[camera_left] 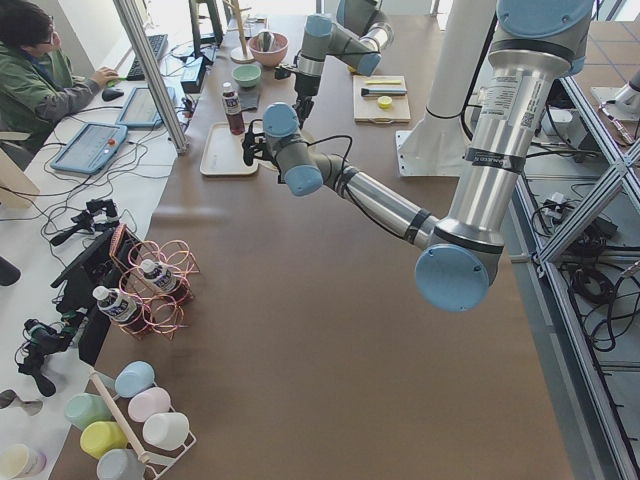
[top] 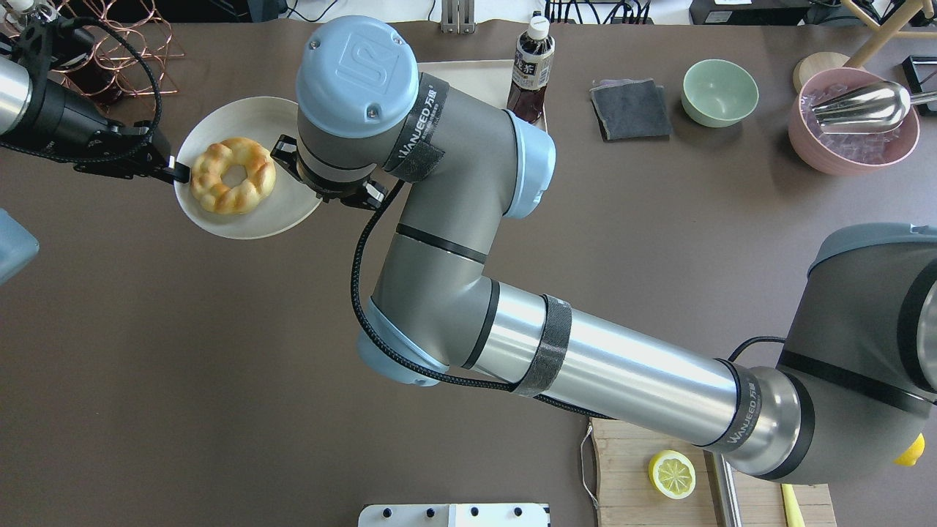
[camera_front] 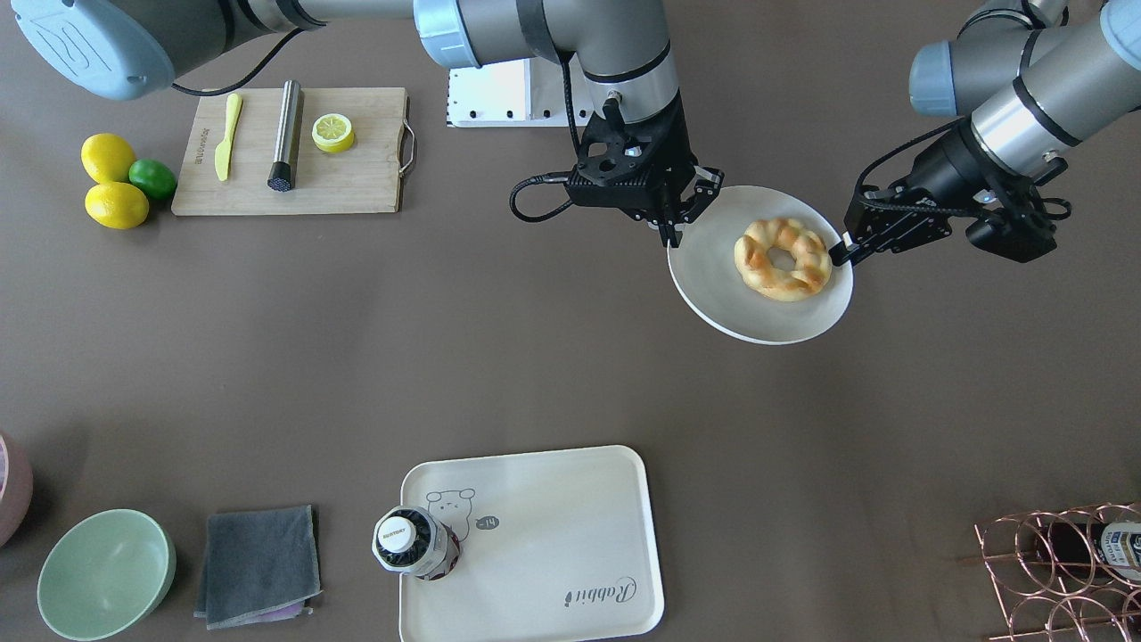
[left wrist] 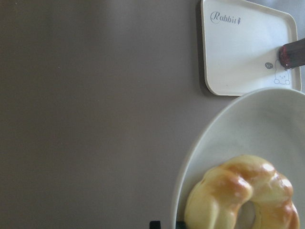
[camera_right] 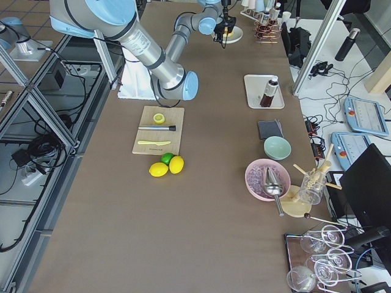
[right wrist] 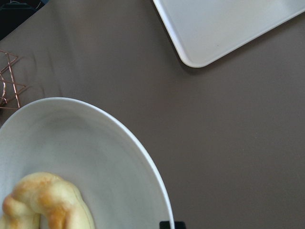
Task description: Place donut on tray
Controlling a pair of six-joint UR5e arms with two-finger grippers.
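While the donut (camera_front: 783, 259) sits in the middle of the round plate (camera_front: 740, 312), well apart from the tray (camera_front: 553, 535), the plate is pinched at its rim from two sides. Seen from the front-facing camera, the rim is nipped at three o'clock by the left claw (camera_front: 838, 252), jaws narrow on the edge. At ten o'clock it is caught by the right claw (camera_front: 670, 234), likewise closed down on the edge. The tray is found at seven o'clock from the plate, and a bottle (camera_front: 412, 542) is stood on its corner by the bear drawing.
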